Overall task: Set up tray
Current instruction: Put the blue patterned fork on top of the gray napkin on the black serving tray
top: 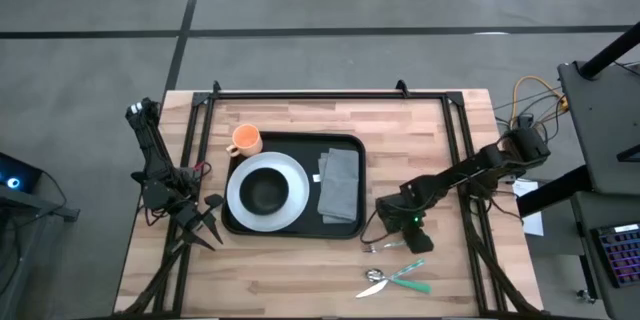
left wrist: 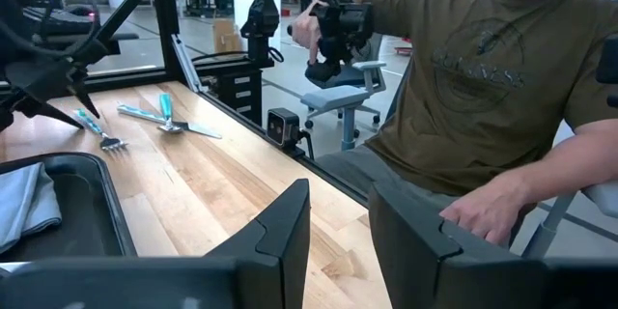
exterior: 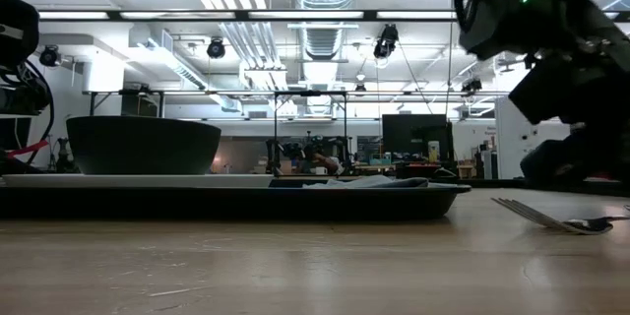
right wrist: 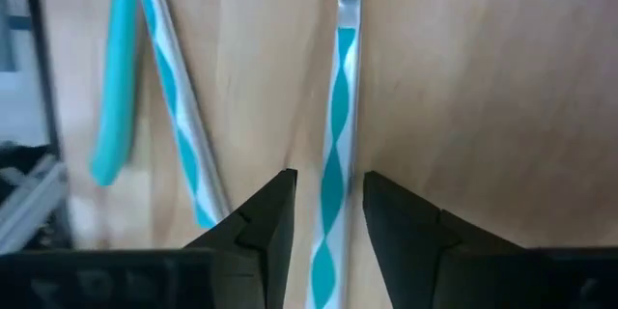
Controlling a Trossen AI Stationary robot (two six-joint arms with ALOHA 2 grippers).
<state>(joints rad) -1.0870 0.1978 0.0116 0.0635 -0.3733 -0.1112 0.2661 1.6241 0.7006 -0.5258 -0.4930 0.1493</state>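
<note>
My right arm reaches in from the table's right edge, elbow out, its gripper (top: 412, 237) pointing down at the wood just right of the tray (top: 345, 226). In the right wrist view the two fingers (right wrist: 259, 224) stand a little apart, straddling the striped teal-and-white handle of the fork (right wrist: 335, 154), which lies flat on the wood between them; I can't see either finger touching it. Beside it that camera shows two more handles, one striped (right wrist: 174, 97) and one solid teal (right wrist: 116, 87).

From overhead the fork (top: 385, 245) is mostly visible just in front of the gripper, and the other utensils (top: 392, 279) lie nearer the front edge. The tray sits in the middle of the table, holding a white plate (top: 290, 175) with a black bowl (top: 264, 192) on it and a folded grey napkin (top: 340, 182); an orange cup (top: 244, 140) stands at its far left corner, whether touching I can't tell.

The left arm waits at the table's left edge, its gripper (top: 205, 222) with fingers parted. Its wrist camera alone shows a person (left wrist: 463, 87) seated beyond the table. At table height the fork's tines (exterior: 541, 217) are plain, but the right gripper is cut off.
</note>
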